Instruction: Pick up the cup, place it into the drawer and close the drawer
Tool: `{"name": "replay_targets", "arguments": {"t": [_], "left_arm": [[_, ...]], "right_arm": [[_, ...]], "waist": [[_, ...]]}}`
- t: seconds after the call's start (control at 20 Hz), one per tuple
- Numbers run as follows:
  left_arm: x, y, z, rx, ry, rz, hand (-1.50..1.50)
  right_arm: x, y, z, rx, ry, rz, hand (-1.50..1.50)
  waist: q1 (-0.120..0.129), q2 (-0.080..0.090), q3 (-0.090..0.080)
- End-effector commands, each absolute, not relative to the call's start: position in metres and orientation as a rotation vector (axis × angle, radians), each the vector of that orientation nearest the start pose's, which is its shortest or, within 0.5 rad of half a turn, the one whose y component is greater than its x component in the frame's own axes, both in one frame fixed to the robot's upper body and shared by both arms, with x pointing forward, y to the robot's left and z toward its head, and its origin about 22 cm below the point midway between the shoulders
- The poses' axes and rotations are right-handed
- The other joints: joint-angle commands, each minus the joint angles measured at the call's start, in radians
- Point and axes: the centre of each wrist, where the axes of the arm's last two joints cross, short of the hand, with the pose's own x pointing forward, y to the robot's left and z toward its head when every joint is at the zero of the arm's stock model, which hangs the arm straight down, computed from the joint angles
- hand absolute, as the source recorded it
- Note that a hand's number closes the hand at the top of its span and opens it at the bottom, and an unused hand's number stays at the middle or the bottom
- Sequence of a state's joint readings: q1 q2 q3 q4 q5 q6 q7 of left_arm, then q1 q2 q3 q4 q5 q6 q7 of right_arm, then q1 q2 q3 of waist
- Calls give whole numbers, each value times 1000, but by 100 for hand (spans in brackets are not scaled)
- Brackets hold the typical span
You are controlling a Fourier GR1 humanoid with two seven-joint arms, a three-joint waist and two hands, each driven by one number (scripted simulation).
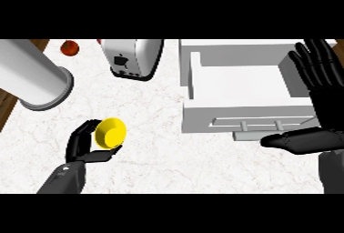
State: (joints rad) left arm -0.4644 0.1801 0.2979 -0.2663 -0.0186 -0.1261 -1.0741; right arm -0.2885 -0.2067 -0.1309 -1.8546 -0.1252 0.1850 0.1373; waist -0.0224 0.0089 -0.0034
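A yellow cup [111,132] is tipped on its side over the counter at the lower left, its mouth facing me. My left hand [85,144] is shut on it, fingers behind it and thumb below. The white drawer [201,113] stands pulled open at the right, its inside bare, with a bar handle [259,124] on its front. My right hand [319,86] is open at the right edge, fingers up beside the drawer's right wall and thumb stretched left below the handle.
A silver toaster [133,58] stands at the top middle. A large white cylinder [30,75] stands at the upper left, with a red apple [70,47] beyond it. The marble counter [168,159] spans the view; wood shows at its left edge.
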Motion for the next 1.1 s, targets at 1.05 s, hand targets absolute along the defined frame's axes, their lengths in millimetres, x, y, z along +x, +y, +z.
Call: {"name": "replay_targets", "arguments": {"t": [1.05], "left_arm": [[390, 192, -19, -255, -2175, 3, 150]], "right_arm": [[274, -282, 141, 7, -1965, 264, -150]], "waist": [[25, -12, 4]]}}
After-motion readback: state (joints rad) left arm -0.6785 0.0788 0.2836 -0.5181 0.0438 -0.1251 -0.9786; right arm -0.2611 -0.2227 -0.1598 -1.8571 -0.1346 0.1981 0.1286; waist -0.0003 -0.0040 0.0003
